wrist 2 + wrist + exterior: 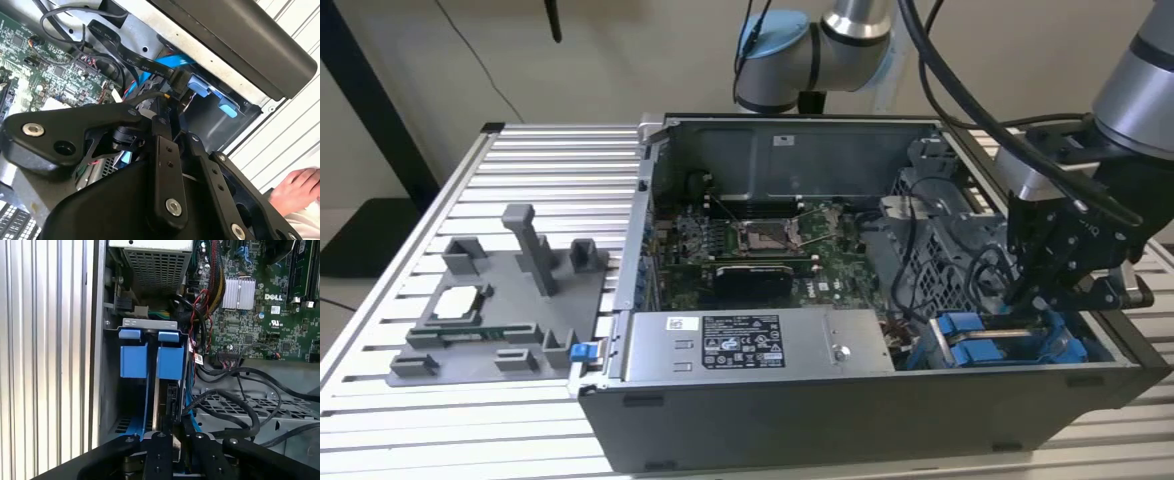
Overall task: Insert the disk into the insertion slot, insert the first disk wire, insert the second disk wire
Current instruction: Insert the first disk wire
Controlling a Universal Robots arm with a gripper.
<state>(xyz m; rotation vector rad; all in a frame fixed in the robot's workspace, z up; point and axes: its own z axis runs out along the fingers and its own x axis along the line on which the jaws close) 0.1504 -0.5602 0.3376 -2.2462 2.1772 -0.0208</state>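
Note:
The disk sits on edge in the insertion slot at the corner of the open computer case (854, 420). Its blue carrier (981, 345) shows beside the power supply, and two blue carrier tabs (170, 362) stand side by side in the first wrist view. My gripper (1041, 300) reaches down into that corner. Its fingers (159, 447) stand close together with a black wire connector (172, 397) between them, hard against the disk's edge. In the second wrist view a black connector (177, 82) with a blue flat wire (170, 62) lies just past the gripper (176, 122).
The grey power-supply box (747, 345) lies along the case front, with the motherboard (747, 240) behind it. Loose black cables (235, 405) cross the drive cage. A grey fixture tray (494, 310) rests on the slatted table. A person's hand (300, 187) is outside the case.

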